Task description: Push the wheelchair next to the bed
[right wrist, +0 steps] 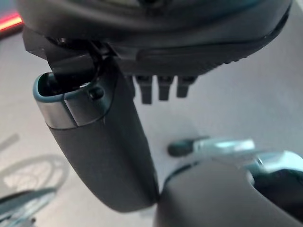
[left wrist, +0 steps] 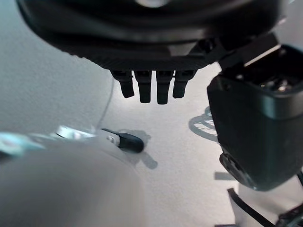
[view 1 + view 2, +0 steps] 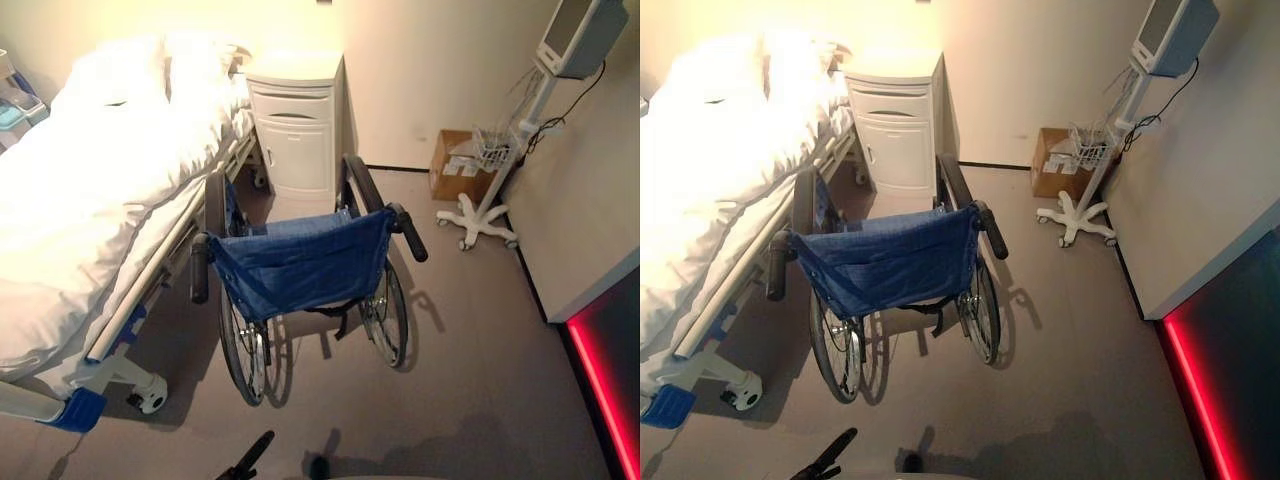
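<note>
Grey floor (image 3: 480,380) lay nearest; my left hand (image 2: 151,87) and right hand (image 1: 163,90) hung relaxed, empty. Beyond, the wheelchair (image 3: 300,265) stood beside the bed (image 3: 90,200), before a white cabinet (image 3: 295,125).

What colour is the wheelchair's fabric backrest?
Blue backrest, seen best in the left eye view.

Overexposed bed (image 3: 90,190), dim shadowed floor (image 3: 480,380).

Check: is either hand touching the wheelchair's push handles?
Apart. Both wrist views show the left hand and right hand holding nothing, over bare floor; the wheelchair stands ahead, untouched.
</note>
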You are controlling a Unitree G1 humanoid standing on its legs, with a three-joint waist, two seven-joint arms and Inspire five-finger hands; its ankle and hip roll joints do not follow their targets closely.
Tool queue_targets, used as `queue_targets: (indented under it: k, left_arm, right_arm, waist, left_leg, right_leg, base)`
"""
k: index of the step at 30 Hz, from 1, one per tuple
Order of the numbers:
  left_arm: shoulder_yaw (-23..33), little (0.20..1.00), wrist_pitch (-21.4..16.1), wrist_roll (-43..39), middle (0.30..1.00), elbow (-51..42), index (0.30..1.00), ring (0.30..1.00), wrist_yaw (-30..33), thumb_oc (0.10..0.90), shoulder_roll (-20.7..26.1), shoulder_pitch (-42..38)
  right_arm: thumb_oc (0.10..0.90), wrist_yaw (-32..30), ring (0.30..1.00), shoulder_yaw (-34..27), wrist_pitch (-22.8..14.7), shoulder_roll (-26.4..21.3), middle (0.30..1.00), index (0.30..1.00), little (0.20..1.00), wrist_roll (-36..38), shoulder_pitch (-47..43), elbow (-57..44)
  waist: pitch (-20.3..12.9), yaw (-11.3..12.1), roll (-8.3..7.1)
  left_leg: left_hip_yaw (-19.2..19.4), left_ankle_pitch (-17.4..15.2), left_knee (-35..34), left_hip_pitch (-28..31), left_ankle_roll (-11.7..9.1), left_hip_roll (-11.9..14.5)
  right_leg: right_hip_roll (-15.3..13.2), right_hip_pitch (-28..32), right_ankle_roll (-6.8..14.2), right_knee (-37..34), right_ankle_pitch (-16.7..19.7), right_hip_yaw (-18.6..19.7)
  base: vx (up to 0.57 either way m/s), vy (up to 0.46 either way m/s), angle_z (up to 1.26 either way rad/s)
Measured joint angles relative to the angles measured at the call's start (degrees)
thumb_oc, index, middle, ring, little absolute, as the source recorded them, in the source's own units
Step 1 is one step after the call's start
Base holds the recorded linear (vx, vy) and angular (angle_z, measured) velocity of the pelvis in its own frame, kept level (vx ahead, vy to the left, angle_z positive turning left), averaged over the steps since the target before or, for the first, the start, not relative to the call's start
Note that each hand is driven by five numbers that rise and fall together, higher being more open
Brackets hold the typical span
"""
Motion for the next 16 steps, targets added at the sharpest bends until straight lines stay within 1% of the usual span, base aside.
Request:
queue_targets:
  k: [3, 5, 10, 16]
  left_arm:
    - [-0.3, 0.9, 0.6, 0.0, 0.9, 0.2, 0.9, 0.9, -0.4, 0.8, 0.4, 0.2]
    - [-0.5, 0.9, 1.6, 0.2, 0.9, 0.6, 0.9, 0.9, -1.0, 0.8, 0.6, 0.5]
    - [-1.5, 0.9, 3.7, 1.7, 0.9, 0.7, 0.9, 0.9, -2.4, 0.8, 1.1, 0.8]
    - [-3.2, 0.9, 4.5, 1.8, 0.9, 0.8, 0.9, 0.9, -2.4, 0.8, 1.3, 0.8]
  right_arm:
    - [0.8, 3.8, 0.9, -0.1, 0.8, -0.4, 0.9, 0.9, 0.9, 0.1, -0.2, 1.1]
    - [0.8, 5.0, 0.9, -0.1, 0.9, -0.5, 0.9, 0.9, 0.9, 0.0, -0.4, 1.7]
    - [0.8, 5.6, 0.9, 0.0, 1.3, -0.6, 0.9, 0.9, 0.9, 0.0, -0.5, 2.4]
    - [0.8, 5.6, 0.9, 0.2, 1.3, -0.7, 0.9, 0.9, 0.9, 0.0, -0.6, 2.8]
  waist:
    - [-0.4, -0.1, -0.58]
    - [-0.5, -0.1, -0.67]
    - [-1.2, -0.2, -0.18]
    - [-1.8, -0.2, 0.07]
  left_leg:
    - [0.0, 0.0, 0.0, 0.0, 0.0, 0.0]
    - [0.0, 0.0, 0.0, 0.1, 0.0, 0.0]
    - [0.0, 0.0, 0.0, 0.2, 0.0, 0.0]
    - [0.0, 0.0, 0.0, 0.2, 0.0, 0.1]
  right_leg:
    - [0.0, 0.0, 0.0, 0.0, 0.0, 0.0]
    - [0.0, 0.1, 0.0, 0.1, 0.0, 0.0]
    - [0.0, 0.0, 0.0, 0.2, 0.0, 0.1]
    - [0.1, 0.0, 0.0, 0.2, 0.0, 0.1]
  base:
    - [0.0, 0.0, 0.0]
    - [0.0, 0.0, 0.0]
    - [0.0, 0.0, 0.0]
    - [0.0, 0.0, 0.0]
